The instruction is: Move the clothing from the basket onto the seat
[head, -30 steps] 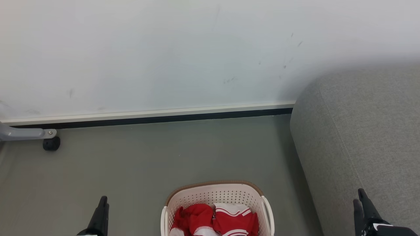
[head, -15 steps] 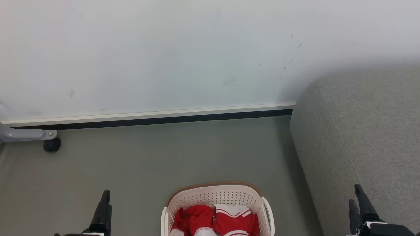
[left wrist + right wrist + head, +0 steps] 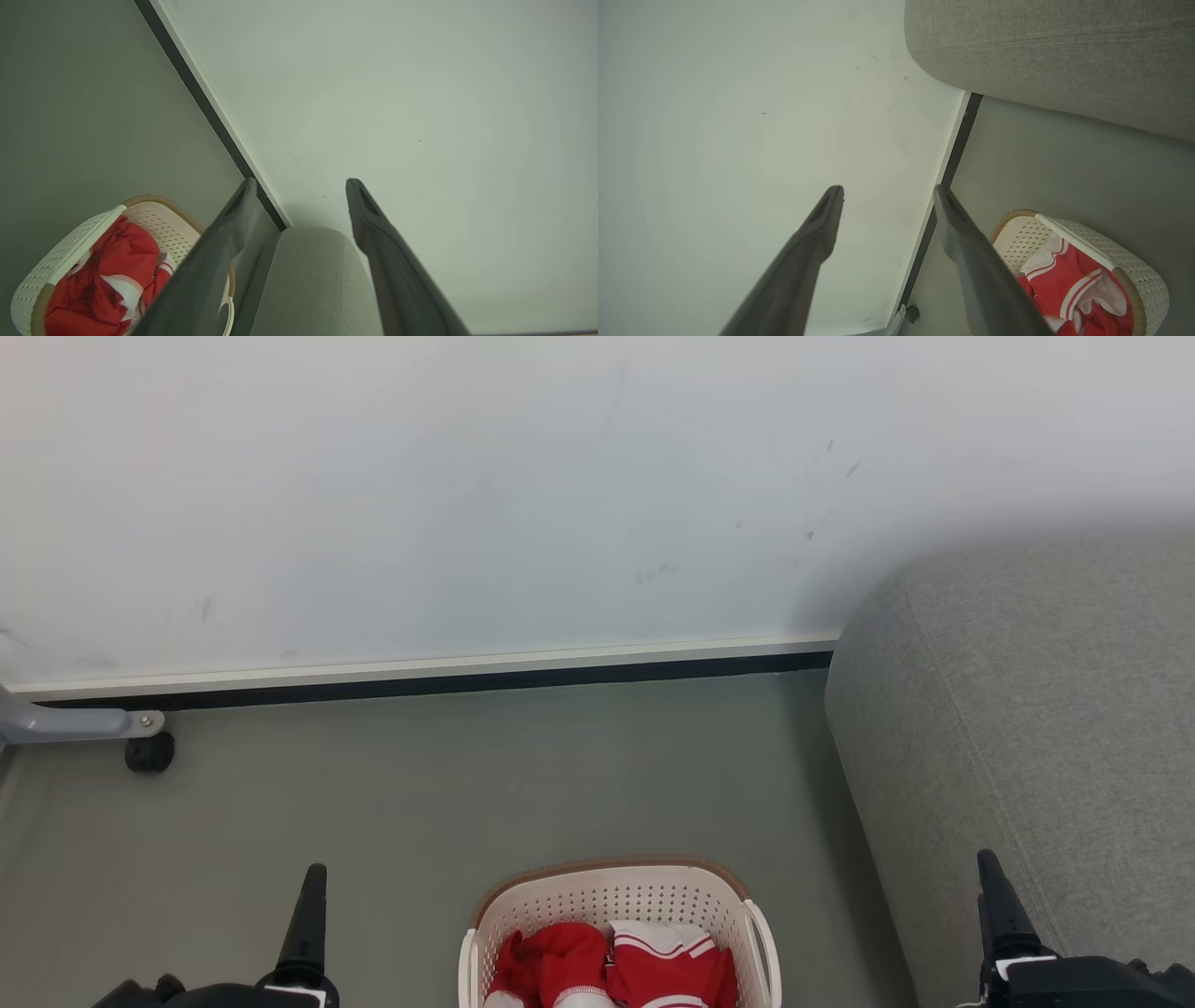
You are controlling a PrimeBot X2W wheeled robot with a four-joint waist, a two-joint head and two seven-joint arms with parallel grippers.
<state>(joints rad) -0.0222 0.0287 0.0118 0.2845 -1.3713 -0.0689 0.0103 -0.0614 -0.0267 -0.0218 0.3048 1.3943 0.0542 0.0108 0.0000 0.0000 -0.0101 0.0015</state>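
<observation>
Change since the earlier picture: in the head view, left tool [image 3: 314, 896] and right tool [image 3: 991, 882] both stand higher and slightly nearer the middle. The background has shifted a little too, so part of this may be camera movement.

Left tool: fingers spread wide in its wrist view, nothing between them, pointing towards the wall [image 3: 467, 495].

Right tool: likewise wide apart and empty, raised in front of the seat's near edge.

Clothing [image 3: 616, 966]: a red heap with white panels and white stripe trim, lying inside the basket. How many garments it holds cannot be told from the crumpled pile.

Basket [image 3: 607, 896]: cream, perforated, brown rim band; it stands on the floor [image 3: 467, 784] between the two tools and beside the seat, not touching it.

Seat [image 3: 1046, 728]: grey upholstered cushion to the robot's right, top bare where visible.

Other: a black caster [image 3: 149, 753] at the wall's foot, well apart.

Step in hand: approach; nothing has been lifted out yet.

Next move, as judged: lower one tool into the basket, pinch a fold of red cloth clear of the handles, lift it free of the rim, then carry it right onto the seat.
</observation>
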